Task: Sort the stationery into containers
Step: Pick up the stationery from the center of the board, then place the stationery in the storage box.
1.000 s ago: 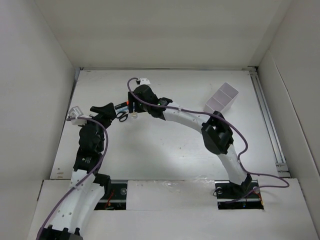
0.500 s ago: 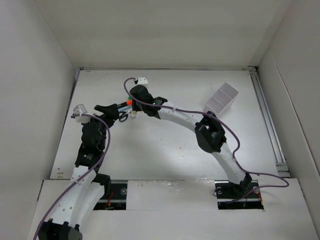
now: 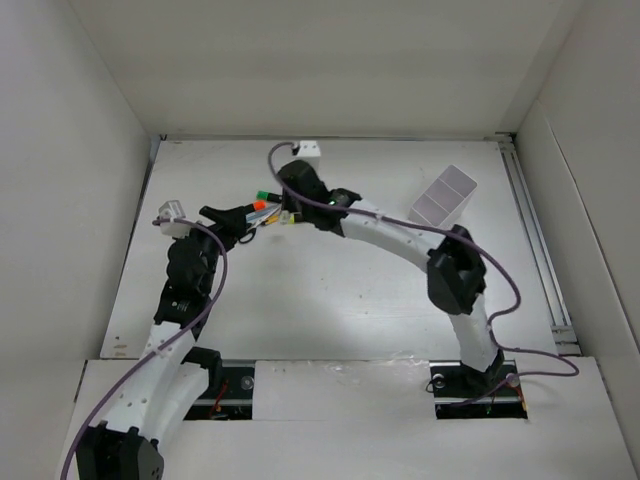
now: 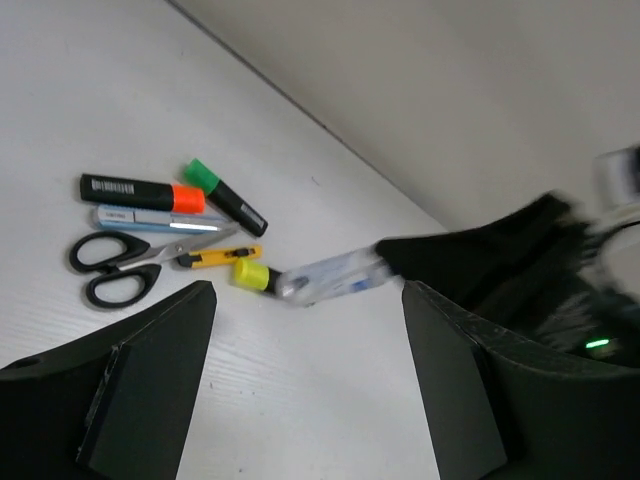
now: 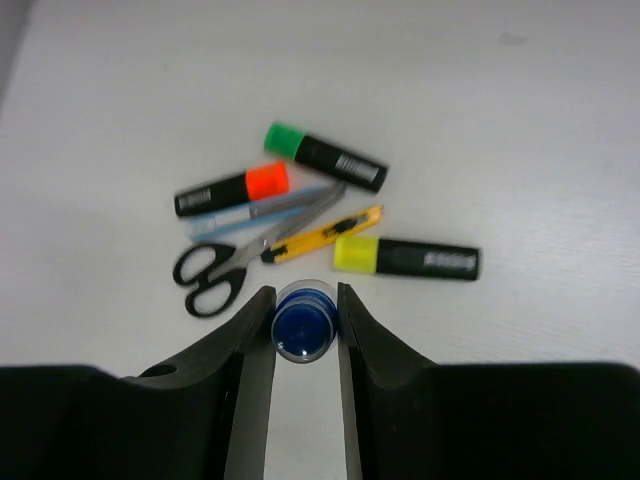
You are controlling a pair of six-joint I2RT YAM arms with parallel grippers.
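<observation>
The stationery lies in a cluster at the back left of the table. It holds a green-ended black marker, an orange-and-black marker, a pale blue pen, black-handled scissors, a yellow cutter and a yellow-capped black marker. My right gripper is shut on a clear pen with a blue end, held above the cluster's near edge. My left gripper stands open just left of the cluster with nothing between its fingers. The white three-compartment container sits at the back right.
White walls close in the table on the left, back and right. A metal rail runs along the right edge. The right arm's forearm stretches across the middle of the table between the container and the cluster.
My right gripper has closed on the blue-ended pen and shifted right and back with it. The left gripper has edged slightly right, still open.
</observation>
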